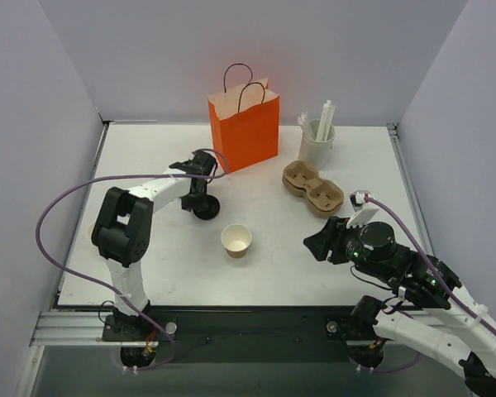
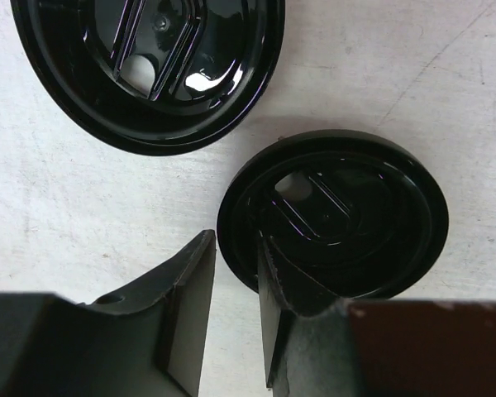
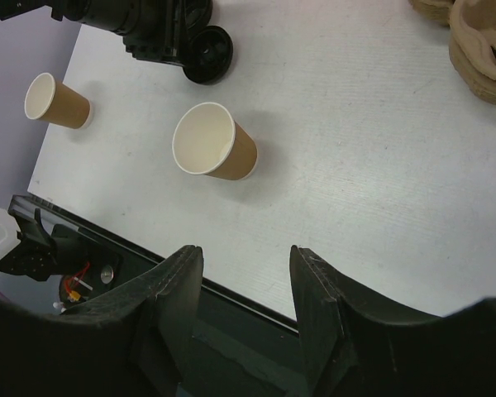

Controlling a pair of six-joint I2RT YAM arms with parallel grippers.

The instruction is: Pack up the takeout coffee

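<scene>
Left gripper (image 2: 236, 244): low over the table, jaws a narrow gap apart. The rim of the nearer black lid (image 2: 339, 215) sat right at that gap. I saw no clamp on it and judged it loose.
Second black lid (image 2: 149, 74): flat on the table just beyond the first, close but not touching.
Right gripper (image 3: 246, 256): it hung above the near table edge, jaws moderately wide, nothing between them.
Takeout coffee: I found no lidded cup in any view; its parts lay separate.
Paper cup (image 3: 215, 145): upright mid-table between the two grippers, lidless, its pale inside empty.
Second paper cup (image 3: 56, 101): upright toward the left side of the table, also lidless and empty.
Step in hand: by my reading, fetching a lid to cap the mid-table cup; bagging had not begun.
Next move: I judged it called for closing on the lid's rim, carrying it over the cup and pressing it down level. A cup that light could tip, so the right arm might need to steady it.
Orange bag (image 1: 244, 132): upright at the far side, mouth open, handles up. I could not see its inside.
Pulp carriers (image 1: 312, 188): stacked right of the bag, wells empty.
White holder (image 1: 318, 142): behind the carriers, it held white sticks.
</scene>
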